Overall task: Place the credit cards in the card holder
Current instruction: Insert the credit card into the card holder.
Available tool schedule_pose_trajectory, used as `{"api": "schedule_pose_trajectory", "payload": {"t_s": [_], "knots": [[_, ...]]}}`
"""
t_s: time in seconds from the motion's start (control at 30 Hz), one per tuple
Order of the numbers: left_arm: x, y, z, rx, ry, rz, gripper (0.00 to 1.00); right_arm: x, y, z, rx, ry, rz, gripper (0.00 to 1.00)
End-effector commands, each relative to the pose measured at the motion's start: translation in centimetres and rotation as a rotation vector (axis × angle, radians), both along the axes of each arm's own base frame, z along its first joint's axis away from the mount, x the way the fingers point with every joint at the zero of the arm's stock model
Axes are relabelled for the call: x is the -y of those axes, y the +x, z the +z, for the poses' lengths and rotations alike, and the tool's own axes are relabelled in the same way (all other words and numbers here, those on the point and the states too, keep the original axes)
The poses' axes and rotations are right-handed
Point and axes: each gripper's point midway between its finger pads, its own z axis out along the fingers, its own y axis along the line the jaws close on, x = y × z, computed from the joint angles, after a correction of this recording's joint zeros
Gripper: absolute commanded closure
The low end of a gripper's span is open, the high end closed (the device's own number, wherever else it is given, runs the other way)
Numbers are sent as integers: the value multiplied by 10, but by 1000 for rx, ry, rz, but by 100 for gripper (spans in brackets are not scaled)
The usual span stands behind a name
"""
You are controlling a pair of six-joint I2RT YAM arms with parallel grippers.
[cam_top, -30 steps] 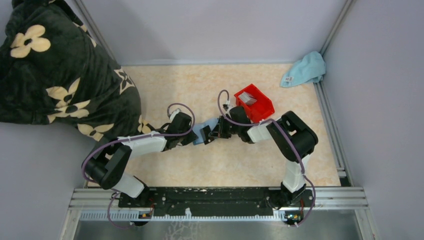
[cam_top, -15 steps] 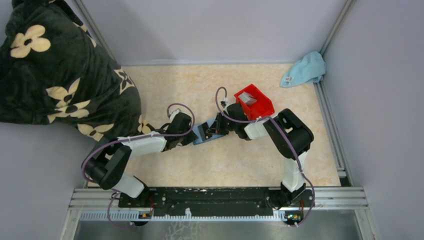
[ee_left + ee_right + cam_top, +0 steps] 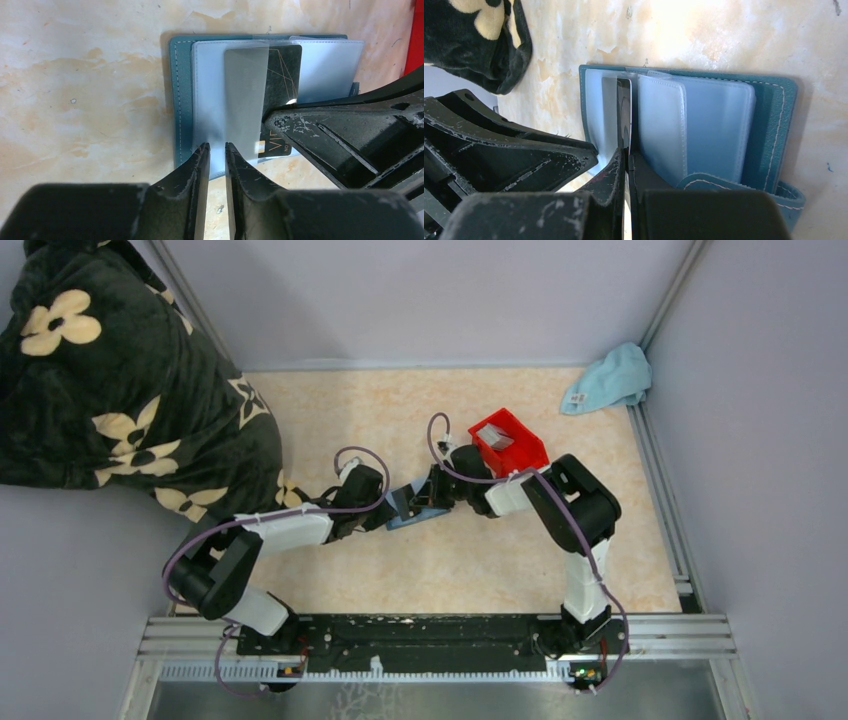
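One credit card is held on its edge by the right gripper, whose fingers are pressed shut on it. The card is set among the clear sleeves of the card holder. The holder is laid open on the table between the two arms.

The card is judged to be thin, stiff, light and slippery. It is best pinched by one short edge and slid in flat. The sleeves are judged to be soft and floppy.

The left gripper is placed at the holder's near edge, with only a thin gap between its fingers. Whether a sleeve is pinched there cannot be told.

More grey cards are seen in the red bin, close by the right arm.
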Motion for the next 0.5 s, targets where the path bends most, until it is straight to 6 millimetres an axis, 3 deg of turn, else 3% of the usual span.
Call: {"api": "schedule_pose_trajectory", "payload": {"t_s": [0.0, 0.2, 0.47], "knots": [[-57, -56, -52, -218, 235, 12, 72, 13, -15, -39, -60, -132, 9, 100], [-63, -51, -37, -158, 234, 43, 70, 15, -16, -41, -62, -146, 3, 100], [-61, -53, -45, -183, 239, 33, 71, 15, -18, -43, -65, -160, 12, 100]]}}
